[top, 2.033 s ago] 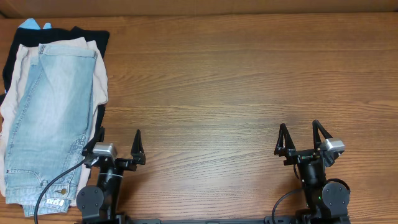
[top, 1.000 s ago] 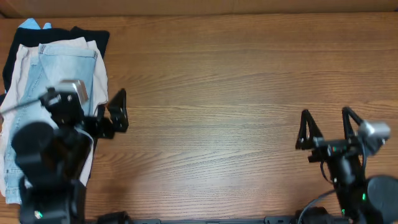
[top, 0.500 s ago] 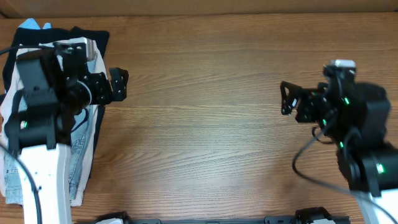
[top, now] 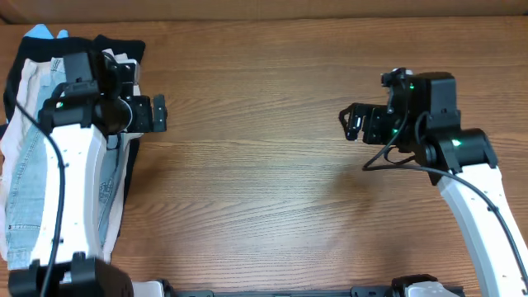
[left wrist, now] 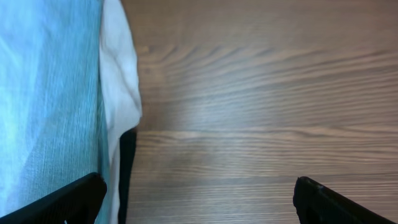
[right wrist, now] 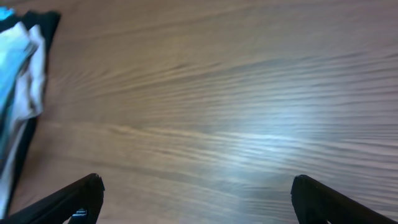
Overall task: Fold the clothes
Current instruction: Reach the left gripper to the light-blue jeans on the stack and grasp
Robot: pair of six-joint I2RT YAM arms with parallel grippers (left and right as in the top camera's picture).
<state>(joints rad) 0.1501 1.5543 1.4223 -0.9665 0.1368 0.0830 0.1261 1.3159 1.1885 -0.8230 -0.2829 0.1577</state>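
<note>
Overhead shot, near edge first: finds bare wooden table [top: 272,223] at bottom centre. Places denim shorts [top: 25,198] along left edge, spread on beige garment [top: 31,78]. Midway up, catches left claw [top: 158,114] wide open, empty, beside that pile; right claw [top: 351,124] at right, equally wide, empty. Ends with black garment [top: 128,45] upper left.
</note>
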